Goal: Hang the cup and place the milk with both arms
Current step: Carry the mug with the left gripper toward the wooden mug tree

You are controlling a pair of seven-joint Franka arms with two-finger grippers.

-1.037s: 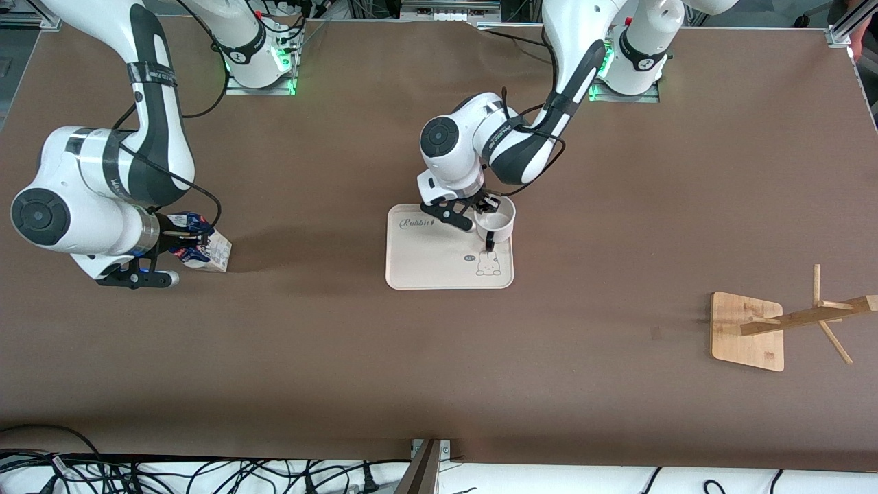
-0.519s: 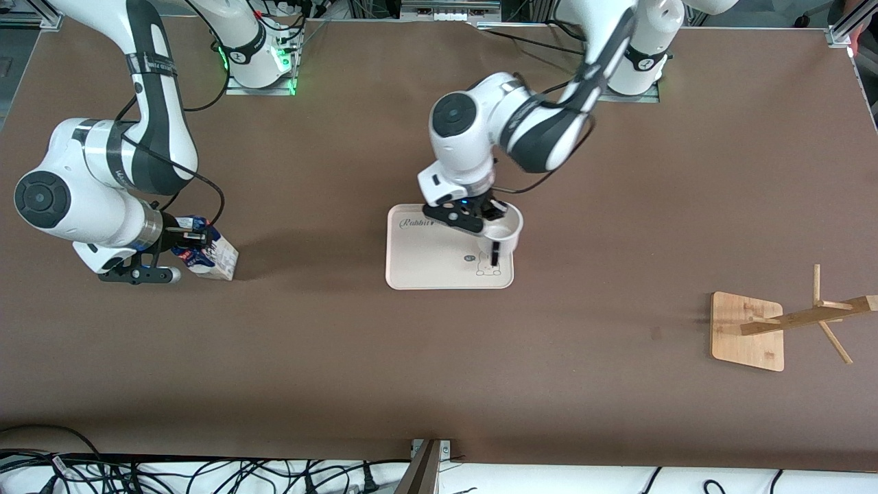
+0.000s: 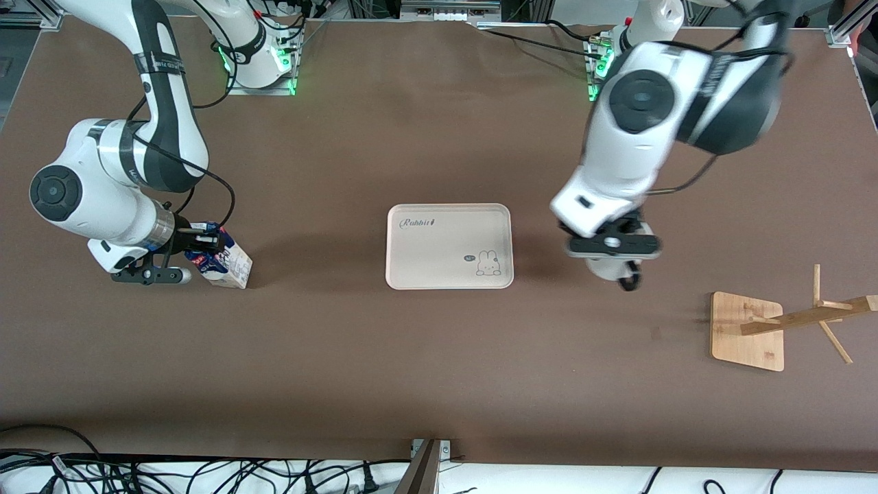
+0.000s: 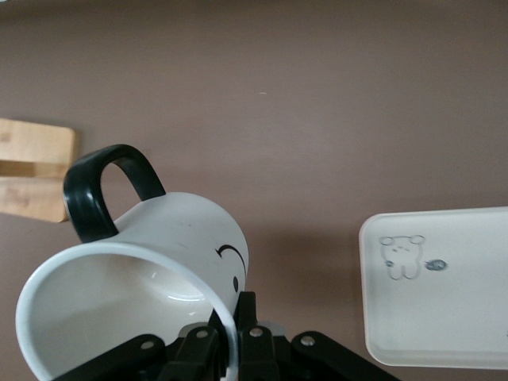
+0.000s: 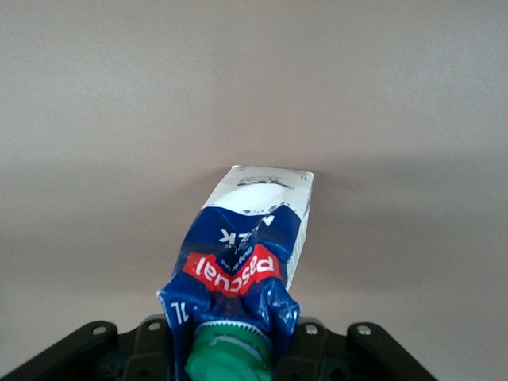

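The cup [image 4: 159, 262], white with a black handle [image 4: 103, 190], hangs tilted from my left gripper [image 4: 234, 349], which is shut on its rim. In the front view that gripper [image 3: 612, 255] is over the bare table between the tray [image 3: 439, 254] and the wooden rack [image 3: 748, 329]. It hides most of the cup [image 3: 625, 280] there. My right gripper [image 3: 204, 243] holds the top of the milk [image 3: 230, 264], a blue and white carton held tilted over the right arm's end of the table. Its green cap [image 5: 230, 357] sits between the jaws of that right gripper [image 5: 230, 349].
The cream tray with a rabbit print lies mid-table with nothing on it. The rack's slanted post with pegs [image 3: 809, 315] rises from a square base at the left arm's end. The base [image 4: 32, 167] and the tray [image 4: 444, 294] also show in the left wrist view.
My left arm has lifted the cup off the tray and swung it toward the rack. My right arm has carried the milk a little toward the tray.
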